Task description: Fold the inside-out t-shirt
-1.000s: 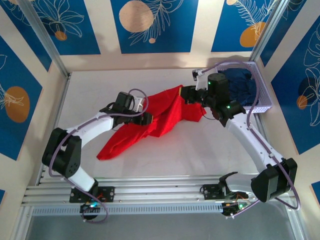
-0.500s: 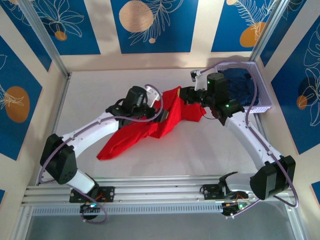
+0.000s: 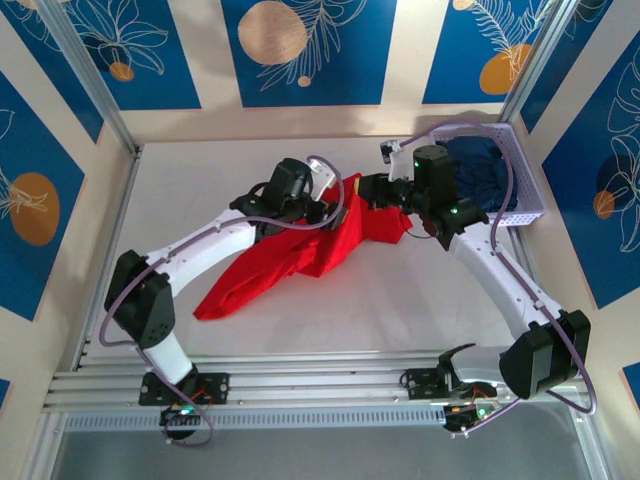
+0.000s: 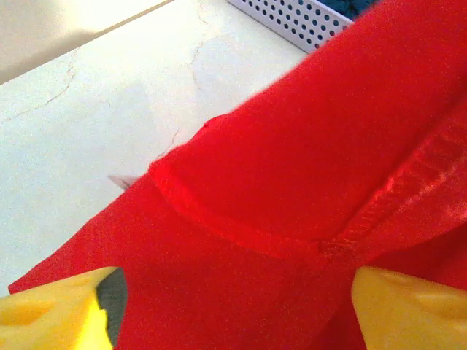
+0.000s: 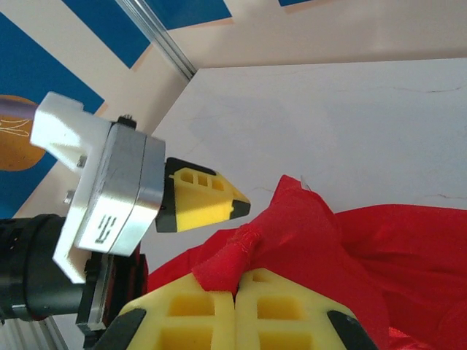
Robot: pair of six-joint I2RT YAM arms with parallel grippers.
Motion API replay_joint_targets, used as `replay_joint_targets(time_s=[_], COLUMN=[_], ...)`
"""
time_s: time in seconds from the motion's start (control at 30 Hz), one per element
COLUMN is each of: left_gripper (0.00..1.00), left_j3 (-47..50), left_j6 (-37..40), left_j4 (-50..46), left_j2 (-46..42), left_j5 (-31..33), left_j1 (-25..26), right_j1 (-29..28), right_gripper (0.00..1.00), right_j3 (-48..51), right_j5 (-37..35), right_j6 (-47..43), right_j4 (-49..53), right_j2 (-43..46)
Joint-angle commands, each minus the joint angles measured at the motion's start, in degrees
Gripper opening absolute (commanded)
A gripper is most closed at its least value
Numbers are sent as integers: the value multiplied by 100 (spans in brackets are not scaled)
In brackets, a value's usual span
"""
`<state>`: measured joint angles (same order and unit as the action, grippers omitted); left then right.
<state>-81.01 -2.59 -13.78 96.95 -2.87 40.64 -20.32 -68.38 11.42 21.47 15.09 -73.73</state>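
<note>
Red cotton it was, a bright short-sleeved t-shirt [image 3: 300,250] lying bunched in a slanting strip across the middle of the white table top [image 3: 200,180], its low end toward the near left and its high end lifted toward the far right. A stitched hem and seam showed on the cloth from the left wrist view. The right gripper [image 5: 235,306] had its yellow foam pads pressed together on a raised fold of the shirt's far edge. The left gripper [image 4: 233,313] hovered just above the cloth close by, its jaws spread wide and gripping nothing. Beyond the right arm, in the far right corner, stood a pale perforated plastic basket [image 3: 525,190] holding a dark navy garment [image 3: 480,170].
</note>
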Motion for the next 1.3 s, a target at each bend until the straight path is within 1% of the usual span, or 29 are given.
replay_joint_targets(time_s=[0.0, 0.07, 0.13, 0.23, 0.33, 0.4, 0.47, 0.57, 0.6, 0.63, 0.67, 0.7, 0.73, 0.77, 0.8, 0.83, 0.93, 0.97, 1.0, 1.1, 1.2, 1.27], left_gripper=[73, 68, 59, 41, 26, 11, 0, 0, 0, 0, 0, 0, 0, 0, 0, 0, 0, 0, 0, 0, 0, 0], left_j3=[-352, -458, -547, -641, -728, -824, -947, -987, -982, -988, -995, -1000, -1012, -1054, -1123, -1211, -1564, -1669, -1768, -2193, -2678, -2928], left_j6=[83, 83, 75, 74, 109, 144, 145, 90, 35, -76, -241, -415, -623, -824, -969, -1028, -1030, -1025, -1011, -957, -894, -868], left_j4=[-135, -160, -158, -167, -203, -292, -414, -518, -546, -585, -622, -659, -695, -757, -865, -962, -1261, -1305, -1335, -1542, -1770, -1850], left_j2=[181, 252, 303, 320, 316, 340, 338, 142, 40, -101, -255, -396, -569, -743, -896, -1011, -1300, -1378, -1433, -1451, -1370, -1330], left_j5=[2, -34, -89, -88, -104, -93, -69, -219, -300, -397, -478, -510, -512, -471, -349, -211, 267, 360, 452, 733, 868, 850], left_j1=[35, 39, 38, 31, 24, 14, -19, -116, -166, -230, -308, -381, -467, -537, -589, -621, -621, -620, -619, -619, -619, -606], right_j1=[28, 28, 28, 28, 36, 44, 43, 45, 37, 29, 28, 20, 3, -29, -74, -121, -370, -480, -607, -1066, -1645, -1962], right_gripper=[0, 0, 0, 0, 0, 0, 0, 0, 0, 2, 9, 19, 30, 38, 43, 46, 53, 55, 60, 65, 70, 74], right_j3=[-142, -130, -131, -148, -142, -153, -182, -280, -359, -491, -656, -798, -932, -979, -926, -822, -243, -48, 135, 663, 987, 1004], right_j5=[168, 172, 183, 136, 119, 172, 160, -104, -344, -696, -1031, -1267, -1473, -1584, -1606, -1589, -1133, -969, -815, -500, -555, -667], right_j6=[74, 76, 84, 51, 32, 49, 43, -18, -29, -42, -106, -177, -265, -358, -434, -499, -787, -839, -875, -936, -1005, -947], right_j4=[9, 4, -6, 24, 33, 14, 19, 183, 356, 630, 910, 1159, 1390, 1500, 1502, 1421, 918, 752, 566, -137, -912, -1317], right_j2=[-13, -20, -35, -62, -97, -124, -141, -175, -210, -274, -369, -457, -537, -554, -504, -417, -100, -43, -12, 47, -34, -256])
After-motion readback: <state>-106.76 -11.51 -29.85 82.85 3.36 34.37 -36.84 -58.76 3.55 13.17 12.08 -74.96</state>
